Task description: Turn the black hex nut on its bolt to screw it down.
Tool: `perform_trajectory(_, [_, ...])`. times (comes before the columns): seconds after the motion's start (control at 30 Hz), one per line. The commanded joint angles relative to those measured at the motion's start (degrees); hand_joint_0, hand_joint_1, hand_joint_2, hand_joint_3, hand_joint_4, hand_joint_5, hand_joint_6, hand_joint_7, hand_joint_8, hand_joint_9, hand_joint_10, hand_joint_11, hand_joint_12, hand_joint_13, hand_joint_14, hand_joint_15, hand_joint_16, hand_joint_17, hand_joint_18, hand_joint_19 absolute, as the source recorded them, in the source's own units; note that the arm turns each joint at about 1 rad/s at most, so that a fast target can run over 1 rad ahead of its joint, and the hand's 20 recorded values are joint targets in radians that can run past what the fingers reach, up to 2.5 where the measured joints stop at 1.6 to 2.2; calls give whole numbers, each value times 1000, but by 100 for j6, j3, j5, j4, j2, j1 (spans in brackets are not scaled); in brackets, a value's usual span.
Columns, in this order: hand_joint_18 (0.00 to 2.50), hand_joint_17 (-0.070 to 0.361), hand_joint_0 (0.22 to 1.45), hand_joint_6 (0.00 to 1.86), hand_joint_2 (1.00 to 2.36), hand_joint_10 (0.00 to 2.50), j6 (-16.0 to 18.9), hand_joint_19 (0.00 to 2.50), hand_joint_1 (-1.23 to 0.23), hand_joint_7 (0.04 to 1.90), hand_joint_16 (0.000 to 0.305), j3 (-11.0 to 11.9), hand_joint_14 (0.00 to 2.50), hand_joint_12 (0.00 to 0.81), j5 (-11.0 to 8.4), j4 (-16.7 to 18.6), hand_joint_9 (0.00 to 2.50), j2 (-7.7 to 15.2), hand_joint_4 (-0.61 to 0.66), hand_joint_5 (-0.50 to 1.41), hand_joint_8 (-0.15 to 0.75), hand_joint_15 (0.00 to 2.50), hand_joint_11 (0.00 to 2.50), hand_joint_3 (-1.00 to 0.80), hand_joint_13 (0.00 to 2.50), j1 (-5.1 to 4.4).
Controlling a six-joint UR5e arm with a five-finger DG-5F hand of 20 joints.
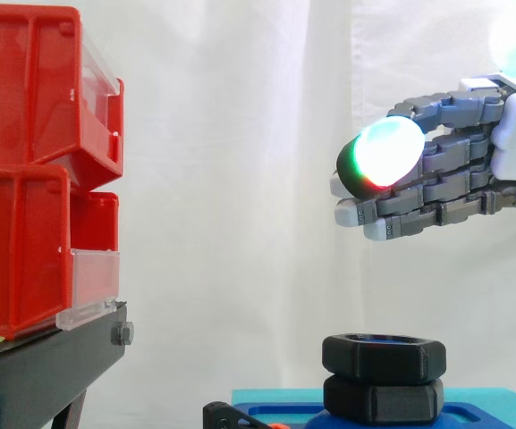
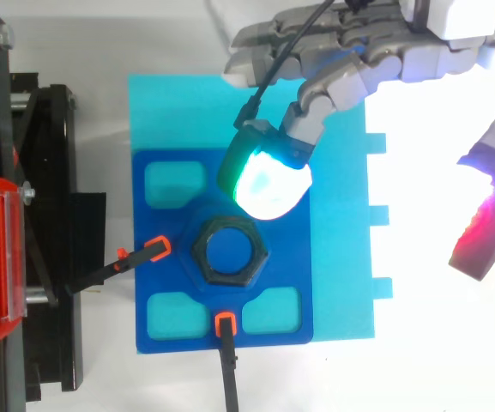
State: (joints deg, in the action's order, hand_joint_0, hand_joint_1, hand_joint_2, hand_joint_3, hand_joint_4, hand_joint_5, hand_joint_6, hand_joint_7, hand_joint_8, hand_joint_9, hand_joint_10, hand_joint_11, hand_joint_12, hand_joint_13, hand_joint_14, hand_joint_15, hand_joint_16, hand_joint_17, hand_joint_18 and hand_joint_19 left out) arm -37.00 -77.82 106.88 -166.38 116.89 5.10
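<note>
The black hex nut [image 1: 384, 354] [image 2: 230, 251] sits on top of its bolt, above a second black hex piece [image 1: 384, 399], on the dark blue fixture plate [image 2: 168, 251]. My hand [image 1: 454, 170] [image 2: 376, 51] hovers well above the nut, coming in from the right, and touches nothing. Its fingers are stretched out and relaxed, with a pad glowing green and white [image 2: 266, 178] above the nut's far right side. Another pad glowing red [image 2: 485, 230] is off to the right, away from the nut. The hand holds nothing.
Red bins [image 1: 34, 170] on a black stand [image 1: 52, 366] rise at the left. The blue plate lies on a cyan base [image 2: 341, 283]. Two black clamps with orange tips [image 2: 154, 250] [image 2: 225, 324] grip the plate at its left and front.
</note>
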Motion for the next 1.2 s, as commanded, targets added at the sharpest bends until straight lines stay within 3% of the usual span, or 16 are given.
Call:
perform_trajectory(0.0, [0, 132, 386, 501, 1000, 0, 0, 0, -392, 570, 59, -5, 0, 298, 0, 0, 0, 1, -46, -300, 87, 0, 0, -500, 0, -1])
perform_trajectory(0.07, [0, 131, 387, 501, 1000, 0, 0, 0, -382, 654, 58, 4, 0, 293, 0, 0, 0, 1, -53, -300, 84, 0, 0, -500, 0, -1])
perform_trajectory(0.2, [0, 134, 386, 501, 1000, 0, 0, 0, -387, 568, 59, 4, 0, 297, 0, 0, 0, -8, -46, -300, 83, 0, 0, -500, 0, -1])
perform_trajectory(0.3, [0, 132, 388, 502, 1000, 0, 0, 0, -374, 644, 58, 4, 0, 296, 0, 0, 0, 1, -63, -300, 85, 0, 0, -500, 0, -9])
perform_trajectory(0.4, [0, 135, 386, 501, 1000, 0, 0, 0, -387, 559, 60, 4, 0, 298, 0, 0, 0, 1, -45, -300, 88, 0, 0, -500, 0, -9])
perform_trajectory(0.5, [0, 133, 386, 501, 1000, 0, 0, 0, -374, 639, 59, 4, 0, 295, 0, 0, 0, 1, -66, -300, 86, 0, 0, -500, 0, -9])
perform_trajectory(0.6, [0, 135, 386, 501, 1000, 0, 0, 0, -388, 556, 60, 4, 0, 299, 0, 0, 0, 1, -52, -300, 87, 0, 0, -500, 0, -9])
perform_trajectory(0.73, [0, 133, 387, 501, 1000, 0, 0, 0, -379, 636, 59, 4, 0, 295, 0, 0, 0, 1, -59, -300, 87, 0, 0, -500, 0, -9])
perform_trajectory(0.83, [0, 135, 388, 500, 1000, 0, 0, 0, -389, 549, 60, 4, 0, 293, 0, 0, 0, -8, -47, -300, 87, 0, 0, -500, 0, -9])
perform_trajectory(0.9, [0, 132, 388, 501, 1000, 0, 0, 0, -387, 628, 59, 4, 0, 293, 0, 0, 0, -8, -53, -300, 87, 0, 0, -500, 0, -9])
perform_trajectory(1.03, [0, 133, 387, 500, 1000, 0, 0, 0, -390, 551, 59, 4, 0, 296, 0, 0, 0, 1, -39, -300, 91, 0, 0, -500, 0, -9])
perform_trajectory(1.17, [0, 130, 390, 501, 1000, 0, 0, 0, -390, 636, 58, -5, 0, 291, 0, 0, 0, 1, -45, -300, 88, 0, 0, -500, 0, -9])
